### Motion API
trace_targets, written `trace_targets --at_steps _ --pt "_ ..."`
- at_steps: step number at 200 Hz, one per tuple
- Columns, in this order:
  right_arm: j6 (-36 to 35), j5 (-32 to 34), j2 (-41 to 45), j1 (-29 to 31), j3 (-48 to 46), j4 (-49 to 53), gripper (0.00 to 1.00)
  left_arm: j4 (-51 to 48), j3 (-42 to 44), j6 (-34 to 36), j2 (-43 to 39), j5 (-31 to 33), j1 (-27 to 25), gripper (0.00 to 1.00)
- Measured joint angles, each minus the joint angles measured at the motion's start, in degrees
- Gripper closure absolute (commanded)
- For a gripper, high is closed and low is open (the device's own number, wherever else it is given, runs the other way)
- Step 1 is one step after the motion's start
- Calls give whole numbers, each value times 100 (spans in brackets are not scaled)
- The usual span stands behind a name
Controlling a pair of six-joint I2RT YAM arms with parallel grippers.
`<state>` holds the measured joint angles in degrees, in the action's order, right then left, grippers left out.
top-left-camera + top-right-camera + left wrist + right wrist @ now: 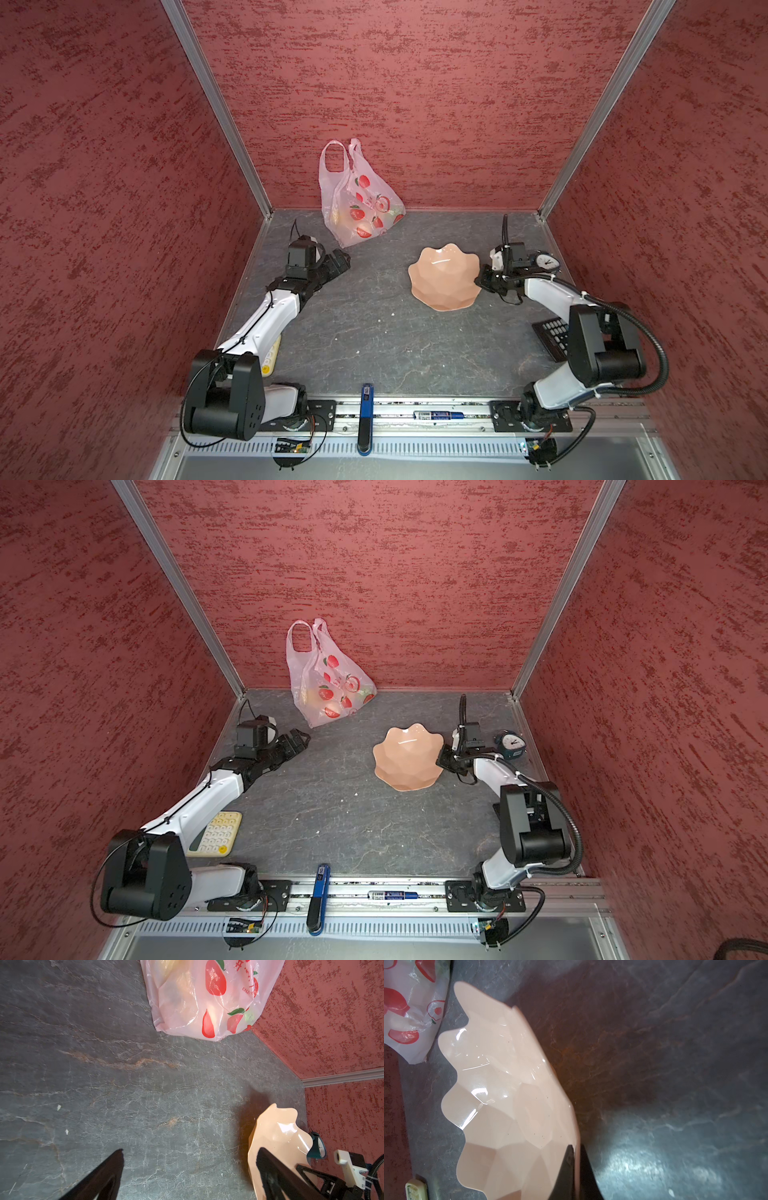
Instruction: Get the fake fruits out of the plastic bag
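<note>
Two grippers are in view, and only one has hold of anything. The right gripper (pixel 576 1154) is closed on the rim of the peach dish (pixel 508 1084), one finger inside the rim and one outside, as the right wrist view shows. In both top views it meets the dish (pixel 442 276) at the edge nearest the right wall. Whether the dish is raised at that edge I cannot tell.

The left gripper (pixel 191 1149) has its jaws spread wide with nothing between them. It hangs over bare grey table (pixel 374 332), pointing toward the plastic bag (pixel 357 199) but apart from it.

The plastic bag stands at the far edge of the table against the back wall (pixel 415 83), handles up, left of the middle and well apart from the dish. The fake fruits (pixel 314 697) are inside it, seen only as dim yellow and orange shapes through the pink film.

Further out, a small clock (pixel 510 744) stands beside the right arm, and a cream calculator (pixel 218 833) lies under the left arm.
</note>
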<state>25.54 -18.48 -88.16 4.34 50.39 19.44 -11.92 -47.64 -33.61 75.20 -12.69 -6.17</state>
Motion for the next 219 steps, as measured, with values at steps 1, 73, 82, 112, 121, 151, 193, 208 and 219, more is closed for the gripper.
trace_targets --at_steps 1,73,82,112,121,151,193,208,219 --pt "0 0 15 0 -15 4 95 0 -2 0 4 -4 0 1" --pt "417 -138 2065 127 -1703 627 93 144 -503 98 431 -404 0 1" --pt "487 -146 2253 170 -1849 664 93 157 -542 98 474 -439 0 1" --pt "699 -155 2675 310 -2203 732 90 162 -695 98 601 -553 0 1" --pt "750 -153 2712 354 -2253 754 88 164 -763 96 643 -568 2 1" --pt "824 -127 2638 501 -2323 776 86 142 -999 96 800 -643 13 1" --pt "859 -63 2382 684 -2323 645 80 70 -1364 92 1084 -691 101 1" --pt "863 -15 2363 715 -2323 654 76 24 -1506 94 1204 -697 127 1" --pt "879 31 2365 726 -2326 656 71 -4 -1609 94 1305 -697 144 1"
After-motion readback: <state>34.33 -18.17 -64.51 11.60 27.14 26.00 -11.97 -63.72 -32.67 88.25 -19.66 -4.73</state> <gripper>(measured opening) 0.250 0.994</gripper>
